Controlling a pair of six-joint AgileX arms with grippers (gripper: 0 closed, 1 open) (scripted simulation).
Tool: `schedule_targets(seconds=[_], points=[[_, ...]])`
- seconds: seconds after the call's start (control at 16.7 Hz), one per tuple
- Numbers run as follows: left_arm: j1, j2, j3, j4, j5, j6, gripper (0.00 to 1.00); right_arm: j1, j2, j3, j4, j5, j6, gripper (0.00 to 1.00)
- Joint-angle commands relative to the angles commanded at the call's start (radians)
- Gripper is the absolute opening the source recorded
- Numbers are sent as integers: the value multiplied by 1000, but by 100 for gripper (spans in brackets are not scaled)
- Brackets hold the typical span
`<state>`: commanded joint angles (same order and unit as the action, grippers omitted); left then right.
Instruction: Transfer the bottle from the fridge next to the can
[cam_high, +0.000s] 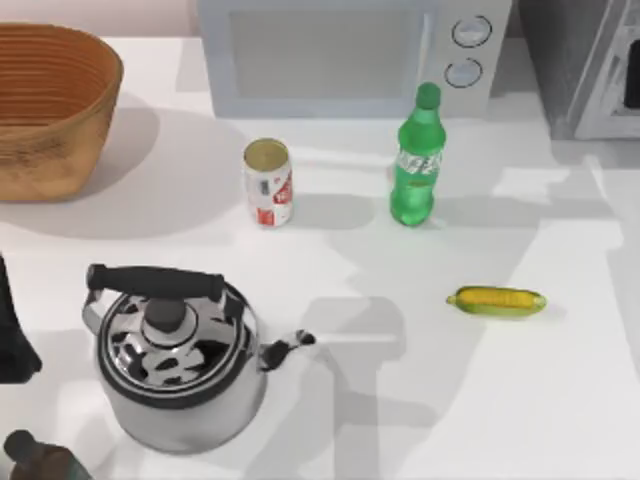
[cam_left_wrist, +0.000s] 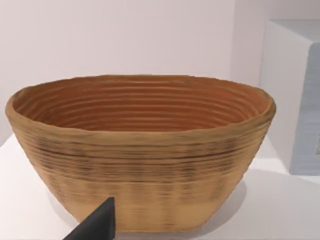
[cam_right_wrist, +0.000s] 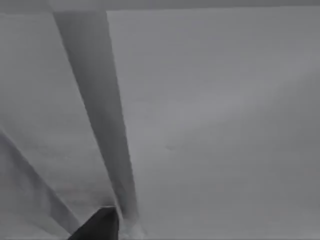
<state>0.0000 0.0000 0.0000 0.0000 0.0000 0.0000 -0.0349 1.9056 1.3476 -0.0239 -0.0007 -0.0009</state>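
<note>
The slim translucent green plastic soda bottle (cam_high: 417, 160), with its green cap and pale label, stands upright on the white table (cam_high: 520, 400), out of the fridge and just in front of the pale grey microwave (cam_high: 350, 55) with two round knobs. The small white drink can (cam_high: 268, 182) with red markings and a dull gold top stands upright to the bottle's left, near it but apart, with bare table between them. The dark grey metallic fridge (cam_high: 585, 65) sits at the table's back right corner, its pale framed door at the right edge of the top view.

A woven brown wicker basket (cam_high: 50, 105) occupies the back left of the table. In front of the can is a polished steel kettle (cam_high: 175, 360) with a black handle and black spout tip. A small yellow corn cob (cam_high: 497, 300) with green ends lies on its side toward the right, in front of the bottle and well apart from it. The top of a dark brown bottle (cam_high: 35, 458) pokes in at the front left corner.

The left arm (cam_high: 12, 335) is a dark shape at the left edge of the top view; its wrist view faces the basket, with one dark fingertip (cam_left_wrist: 95, 225) at the lower edge. How far its jaws are open cannot be told. The right wrist view shows plain grey panels and one dark fingertip (cam_right_wrist: 97, 225); the state of those jaws cannot be told either.
</note>
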Motion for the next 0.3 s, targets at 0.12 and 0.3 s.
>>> schedule_targets(seconds=[0.12,0.3], points=[[0,0,0,0,0,0,100,0,53,69,-15,1,1,100],[0,0,0,0,0,0,100,0,79,101,-22,1,2,100]])
